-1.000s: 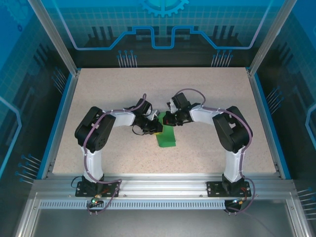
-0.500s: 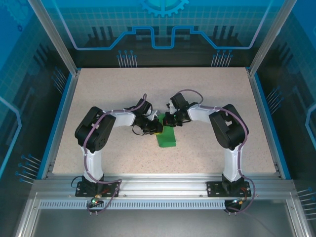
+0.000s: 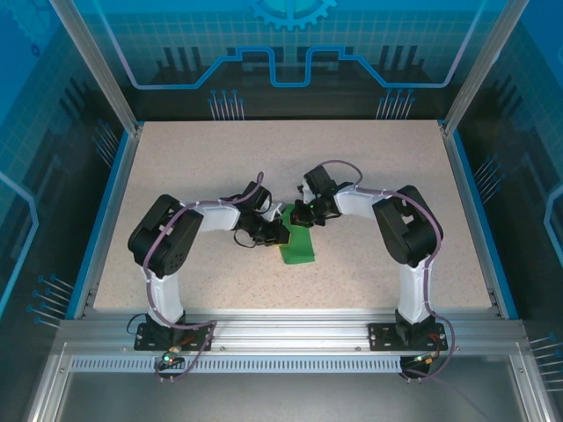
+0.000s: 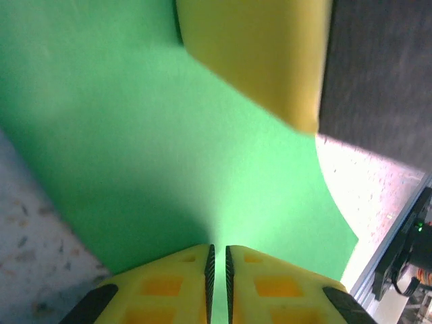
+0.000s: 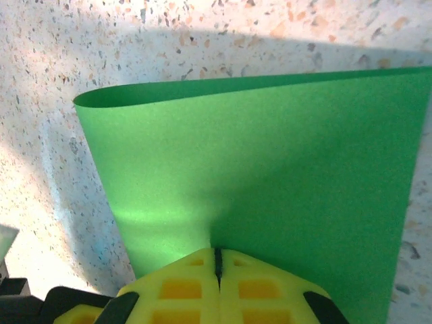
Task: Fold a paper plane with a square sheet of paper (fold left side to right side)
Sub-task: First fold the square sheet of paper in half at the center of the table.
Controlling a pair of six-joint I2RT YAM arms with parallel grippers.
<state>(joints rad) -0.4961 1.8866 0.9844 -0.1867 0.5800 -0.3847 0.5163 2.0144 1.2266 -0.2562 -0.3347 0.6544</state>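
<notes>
1. Jaws, L: the left gripper (image 4: 218,251) has its two yellow fingers (image 4: 162,287) drawn almost together, with a hairline slit betw. them. Green paper shows through that slit, so it is on top of the sheet, not pinching it.
2. Jaws, R: the right gripper (image 5: 217,255) is pressed tight, its seam a thin dark line. The paper's face lies under it, so this one is pressing the sheet down.
3. Item: the square sheet of paper (image 3: 297,245), bright green, sits at the centre of the table (image 3: 220,167), a touch toward the table's near edge. From overhead it reads as a narrow strip, longer than wide, w/ its free end pointing at the near edge.
4. Overhead, both grippers meet over the table centre, close together, left gripper (image 3: 276,233) on the table's left-hand side and right gripper (image 3: 298,214) just beyond it. Both arms arch in from their bases at the near edge.
5. Sheet condition, right wrist view: the paper (image 5: 270,182) is doubled over. Its left edge is a soft rounded bend, not pressed flat. The curl stands off the speckled table (image 5: 202,34) and throws a shadow on it.
6. Left wrist view: the paper (image 4: 169,148) lies smooth, no sharp crease visible. A blurred yellow block (image 4: 263,54) w/ dark housing beside it overlaps the green at top; cannot tell what it is.
</notes>
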